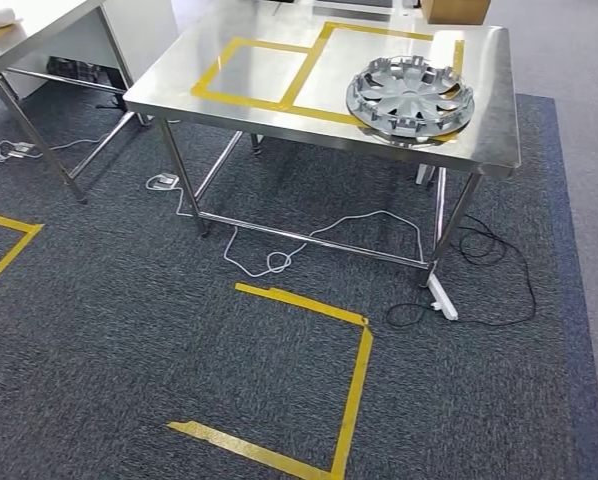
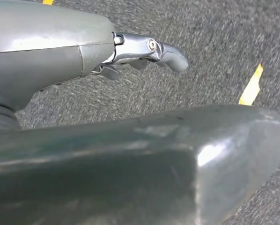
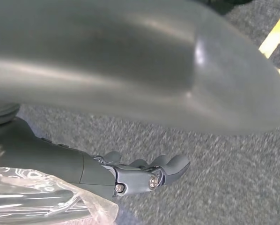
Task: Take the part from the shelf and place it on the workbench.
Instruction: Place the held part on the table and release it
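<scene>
Part (image 1: 411, 97) is already sitting on the steel table (image 1: 205, 70) inside the right-hand yellow tape box, so I'm reading this as placement done or a fresh cycle starting; next move is probably turning to the shelf, which I'm not seeing here. It's looking like a silver-grey spoked wheel cover with clips around the rim, lying flat near the front edge. Left hand (image 2: 145, 51) and right hand (image 3: 145, 174) are hanging over carpet, fingers loosely extended, holding nothing.

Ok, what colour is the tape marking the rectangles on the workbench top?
Yellow. The tape outlines two rectangles on the steel workbench; the head view shows it best.
</scene>
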